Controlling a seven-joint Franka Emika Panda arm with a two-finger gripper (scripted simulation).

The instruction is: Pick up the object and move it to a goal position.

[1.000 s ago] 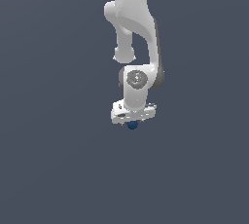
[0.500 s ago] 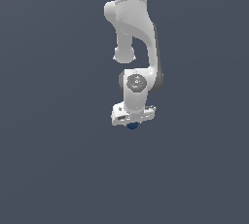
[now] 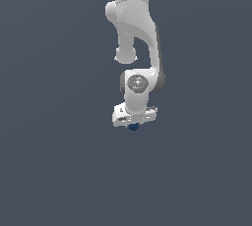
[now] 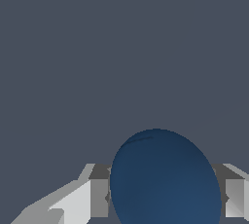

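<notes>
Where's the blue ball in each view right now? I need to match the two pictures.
Exterior view: blue ball peeks out just below the white gripper, near picture centre.
Wrist view: the ball fills the lower middle, between the fingers.
Shared landmark: the gripper.

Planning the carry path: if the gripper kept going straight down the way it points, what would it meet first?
Nothing visible: below the gripper, shut on the blue ball, both views show only plain grey ground, and its depth is unclear.

A plain, matte, dark grey-blue surface [image 3: 54, 171] fills the exterior view from edge to edge, with no rim, corner or seam visible. The wrist view shows the same flat, uniform grey-blue ground [image 4: 73, 47].
</notes>
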